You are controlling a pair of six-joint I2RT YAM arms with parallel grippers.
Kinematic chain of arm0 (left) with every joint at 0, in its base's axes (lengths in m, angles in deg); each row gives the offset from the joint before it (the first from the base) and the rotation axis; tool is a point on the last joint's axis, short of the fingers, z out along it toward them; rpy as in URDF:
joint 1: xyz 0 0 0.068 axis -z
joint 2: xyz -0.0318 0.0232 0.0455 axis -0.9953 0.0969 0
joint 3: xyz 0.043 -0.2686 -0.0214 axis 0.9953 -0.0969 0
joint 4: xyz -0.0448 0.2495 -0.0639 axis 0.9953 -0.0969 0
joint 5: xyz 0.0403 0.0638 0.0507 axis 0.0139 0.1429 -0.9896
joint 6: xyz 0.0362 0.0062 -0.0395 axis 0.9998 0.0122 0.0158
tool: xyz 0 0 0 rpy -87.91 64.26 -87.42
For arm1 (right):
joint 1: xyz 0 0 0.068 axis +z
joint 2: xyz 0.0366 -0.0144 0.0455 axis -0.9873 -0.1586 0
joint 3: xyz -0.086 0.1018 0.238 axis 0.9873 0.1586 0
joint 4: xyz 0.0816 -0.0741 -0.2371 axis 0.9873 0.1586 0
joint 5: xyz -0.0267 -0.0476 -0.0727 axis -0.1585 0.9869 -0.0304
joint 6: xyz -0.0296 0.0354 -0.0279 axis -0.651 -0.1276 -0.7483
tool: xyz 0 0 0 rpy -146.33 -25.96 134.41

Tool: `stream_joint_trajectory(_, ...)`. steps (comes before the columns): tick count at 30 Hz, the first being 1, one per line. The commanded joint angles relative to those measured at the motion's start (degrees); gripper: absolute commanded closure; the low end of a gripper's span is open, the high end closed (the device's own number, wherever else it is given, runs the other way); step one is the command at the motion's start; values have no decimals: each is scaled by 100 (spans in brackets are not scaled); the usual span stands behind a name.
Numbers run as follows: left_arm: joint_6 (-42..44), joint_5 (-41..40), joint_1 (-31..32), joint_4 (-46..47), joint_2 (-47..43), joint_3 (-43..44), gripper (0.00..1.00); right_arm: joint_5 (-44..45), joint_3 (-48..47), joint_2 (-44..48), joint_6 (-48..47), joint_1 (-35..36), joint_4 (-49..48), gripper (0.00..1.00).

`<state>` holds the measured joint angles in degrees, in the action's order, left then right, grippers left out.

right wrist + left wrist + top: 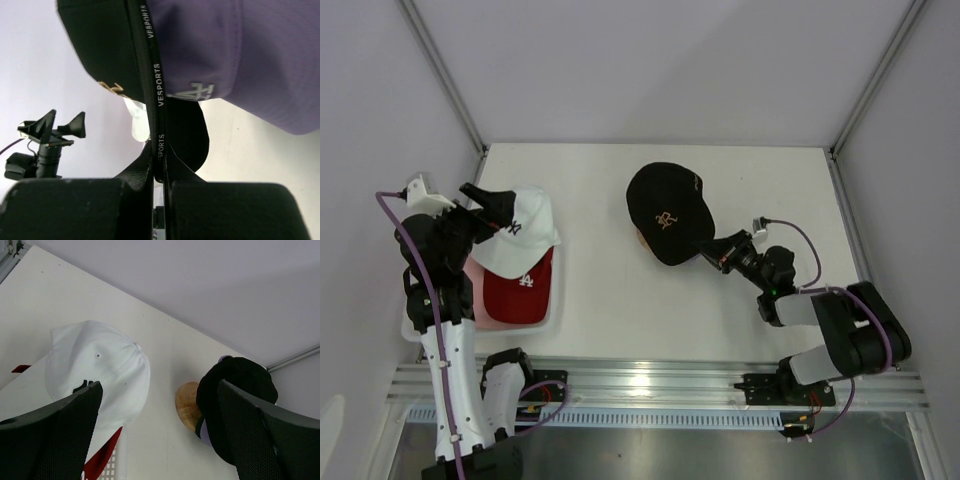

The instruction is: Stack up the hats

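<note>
A black cap point(665, 210) sits in the middle of the table over a lavender cap point(270, 55) and a round wooden stand point(187, 402). My right gripper point(705, 250) is shut on the black cap's rim point(159, 90), which is pinched edge-on between the jaws point(160, 165). At the left, a white cap with a white brim point(520, 240) lies on a red cap point(520, 290), with a pink cap point(475, 272) showing under them. My left gripper point(490, 212) hovers over the white cap point(100, 365), jaws wide open and holding nothing point(159, 390).
The white, red and pink caps rest in a white mesh basket point(556, 300) at the table's left edge. White walls with metal corner posts enclose the table on three sides. An aluminium rail point(650, 385) runs along the near edge.
</note>
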<state>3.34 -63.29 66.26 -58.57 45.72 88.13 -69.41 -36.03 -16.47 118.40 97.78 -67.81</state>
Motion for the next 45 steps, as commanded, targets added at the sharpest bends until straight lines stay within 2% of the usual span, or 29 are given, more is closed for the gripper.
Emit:
stream_joint_trajectory(1, -26, 124, -55, 95, -80, 17, 1, 125, 315, -862, -136, -91, -849, 100)
stream_joint_trajectory(8, 0, 124, -46, 77, -72, 79, 0, -51, 544, -2005, 129, -170, -2295, 100)
stream_joint_trajectory(13, 26, 115, -37, -19, -63, 140, 1, 2, 588, -2182, -134, -188, -2296, 100)
stream_joint_trajectory(17, 114, 54, 33, -81, -107, 193, 1, -7, 597, -2269, -468, -266, -1760, 99)
stream_joint_trajectory(18, 132, 45, 59, -98, -116, 219, 0, -42, 597, -2270, -539, -293, -1638, 93)
stream_joint_trajectory(19, 158, 27, 112, -107, -124, 245, 0, -86, 597, -2270, -609, -319, -1619, 76)
stream_joint_trajectory(21, 211, -8, 191, -133, -116, 315, 0, -209, 605, -2147, -724, -450, -1532, 61)
stream_joint_trajectory(22, 220, -51, 278, -142, -116, 351, 0, -244, 579, -2051, -768, -504, -1435, 46)
stream_joint_trajectory(23, 229, -87, 349, -151, -98, 403, 0, -323, 544, -1911, -794, -548, -1286, 42)
stream_joint_trajectory(26, 281, -166, 551, -177, -37, 544, 0, -437, 97, -989, -1293, -654, 108, 34)
stream_joint_trajectory(27, 299, -175, 604, -169, -28, 544, 0, -394, -96, -317, -1887, -636, 1287, 32)
stream_joint_trajectory(28, 317, -201, 735, -169, 7, 570, 1, -272, -298, 64, -2250, -601, 1969, 28)
stream_joint_trajectory(29, 369, -236, 797, -160, 16, 588, 1, 199, -744, 460, -2628, -566, 2628, 25)
stream_joint_trajectory(30, 396, -245, 876, -151, 25, 571, 1, 526, -1009, 838, -3023, -522, 3966, 22)
stream_joint_trajectory(31, 431, -263, 1051, -134, 77, 588, 1, 868, -1255, 1520, -3697, -478, 4563, 17)
stream_joint_trajectory(32, 518, -271, 1192, -125, 113, 580, 1, 1394, -1736, 1797, -3965, -504, 5012, 14)
stream_joint_trajectory(33, 588, -254, 1324, -99, 156, 588, 1, 1591, -2002, 2026, -4193, -539, 5809, 9)
stream_joint_trajectory(34, 659, -263, 1699, -64, 287, 606, 0, 1714, -2257, 2324, -4587, -696, 6121, 8)
stream_joint_trajectory(36, 887, -393, 2254, -46, 499, 763, 1, 1549, -3080, 2406, -4994, -846, 6718, 8)
stream_joint_trajectory(37, 949, -490, 2805, -37, 630, 773, 0, 1392, -3347, 2354, -5100, -890, 6792, 7)
stream_joint_trajectory(40, 1011, -895, 3659, 147, 1280, 948, 0, 514, -4367, 1731, -5302, -839, 6670, 13)
stream_joint_trajectory(43, 757, -930, 4109, 533, 1957, 975, 0, 721, -5349, 739, -5820, -260, 6809, 19)
stream_joint_trajectory(45, 546, -957, 4251, 929, 2388, 931, 0, 1021, -5686, 70, -5997, 110, 6845, 24)
